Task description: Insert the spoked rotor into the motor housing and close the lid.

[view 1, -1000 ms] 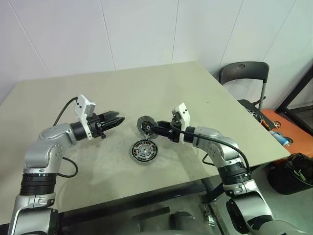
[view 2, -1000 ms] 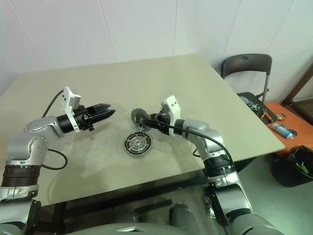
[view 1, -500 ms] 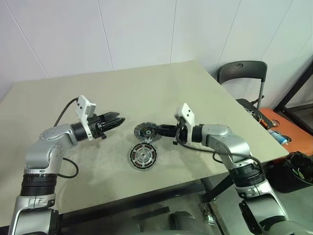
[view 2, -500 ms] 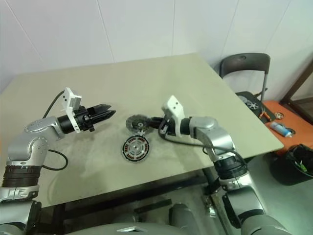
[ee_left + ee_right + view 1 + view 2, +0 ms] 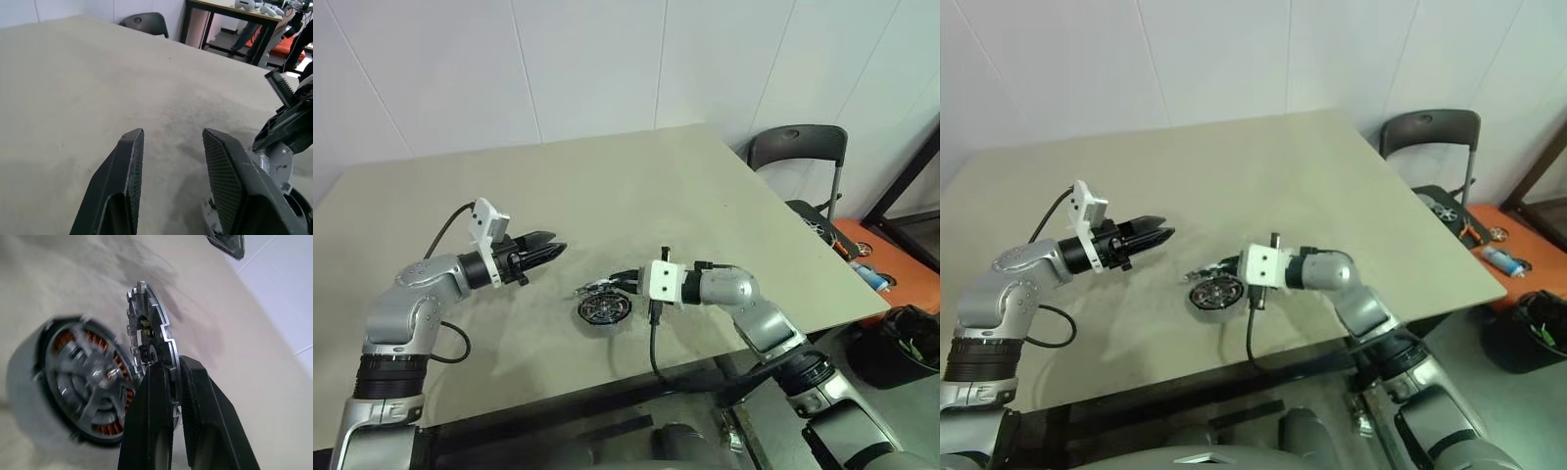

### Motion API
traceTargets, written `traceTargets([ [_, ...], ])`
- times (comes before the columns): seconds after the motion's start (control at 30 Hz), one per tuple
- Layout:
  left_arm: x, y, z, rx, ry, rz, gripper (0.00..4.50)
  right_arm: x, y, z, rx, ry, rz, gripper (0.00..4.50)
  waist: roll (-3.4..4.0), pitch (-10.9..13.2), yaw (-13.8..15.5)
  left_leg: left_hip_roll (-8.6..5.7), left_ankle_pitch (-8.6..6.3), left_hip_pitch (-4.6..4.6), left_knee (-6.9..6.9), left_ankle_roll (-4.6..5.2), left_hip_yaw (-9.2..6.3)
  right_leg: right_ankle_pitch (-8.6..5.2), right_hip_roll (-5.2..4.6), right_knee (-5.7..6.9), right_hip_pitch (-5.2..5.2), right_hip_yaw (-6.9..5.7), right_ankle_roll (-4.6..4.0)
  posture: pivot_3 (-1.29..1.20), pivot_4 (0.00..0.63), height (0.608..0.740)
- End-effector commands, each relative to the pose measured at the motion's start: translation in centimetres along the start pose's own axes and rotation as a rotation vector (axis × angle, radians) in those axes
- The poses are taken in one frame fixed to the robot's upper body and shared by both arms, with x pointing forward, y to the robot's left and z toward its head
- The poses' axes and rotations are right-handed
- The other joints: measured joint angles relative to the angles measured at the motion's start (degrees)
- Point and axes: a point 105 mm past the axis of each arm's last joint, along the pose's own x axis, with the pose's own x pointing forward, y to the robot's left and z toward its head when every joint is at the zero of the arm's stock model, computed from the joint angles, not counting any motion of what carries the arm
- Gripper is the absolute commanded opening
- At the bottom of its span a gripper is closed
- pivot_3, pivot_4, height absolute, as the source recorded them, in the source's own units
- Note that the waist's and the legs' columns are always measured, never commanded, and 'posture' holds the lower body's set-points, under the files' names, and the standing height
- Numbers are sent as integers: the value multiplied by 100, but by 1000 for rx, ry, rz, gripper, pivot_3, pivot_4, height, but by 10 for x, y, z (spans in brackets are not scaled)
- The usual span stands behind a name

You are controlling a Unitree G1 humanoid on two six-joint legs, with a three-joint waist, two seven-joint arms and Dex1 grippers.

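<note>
The right gripper pinches the lid by its rim, just above the motor housing near the table's front edge. The left gripper, fingers parted, holds nothing.

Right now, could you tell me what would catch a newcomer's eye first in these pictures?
The right gripper, shut on a flat toothed metal disc, holds it just above the motor housing near the table's front edge, copper coils showing inside. To its left, the left gripper hangs open over bare tabletop.
</note>
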Motion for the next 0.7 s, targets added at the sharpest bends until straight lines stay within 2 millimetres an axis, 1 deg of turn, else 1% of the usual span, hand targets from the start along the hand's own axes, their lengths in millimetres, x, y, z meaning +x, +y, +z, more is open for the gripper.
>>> traceTargets([
  [0.03,-4,-2,14,37,-39,3,2043,-6,25,-30,-73,123,41,26,-1,-2,6,0,0,2,3,0,0,0,0,1,6,0,0,0,0,740],
  [0.13,-4,-3,14,34,-40,6,2043,-15,30,-40,-168,150,12,26,5,-7,23,-2,1,5,18,-1,3,-1,2,2,21,-6,-3,0,0,740],
  [0.23,-3,-3,13,32,-41,7,2043,-22,38,-49,-250,170,20,26,6,-7,16,-4,1,15,38,-1,2,-7,1,0,46,-10,-2,0,0,740],
  [0.27,-2,-3,13,31,-41,7,2043,-23,42,-52,-269,179,29,26,6,-6,10,-5,0,26,41,0,2,-20,1,-2,60,-10,4,0,0,740],
  [0.33,-2,-1,14,31,-44,9,2043,-26,48,-61,-320,222,44,26,6,-5,-5,-4,-4,83,40,6,3,-24,1,-10,116,-9,6,0,0,740],
  [0.43,-1,0,15,31,-49,13,2043,-29,55,-68,-397,242,48,26,8,-4,-29,-2,-5,107,31,8,2,-30,3,-15,171,-10,10,0,0,740],
  [0.53,-1,1,15,31,-52,16,2043,-29,63,-72,-443,241,52,26,8,-4,-36,-2,-5,117,31,7,1,-30,4,-13,181,-10,10,0,0,740],
  [0.63,-1,3,15,29,-54,22,2043,-25,76,-73,-433,227,68,26,6,-6,-35,-2,-5,119,32,7,0,-30,4,-11,182,-9,10,0,0,740],
  [0.7,-2,4,16,29,-55,26,2043,-23,77,-72,-441,226,68,26,5,-6,-35,-1,-5,119,31,7,-1,-30,4,-11,182,-9,9,0,0,740],
])
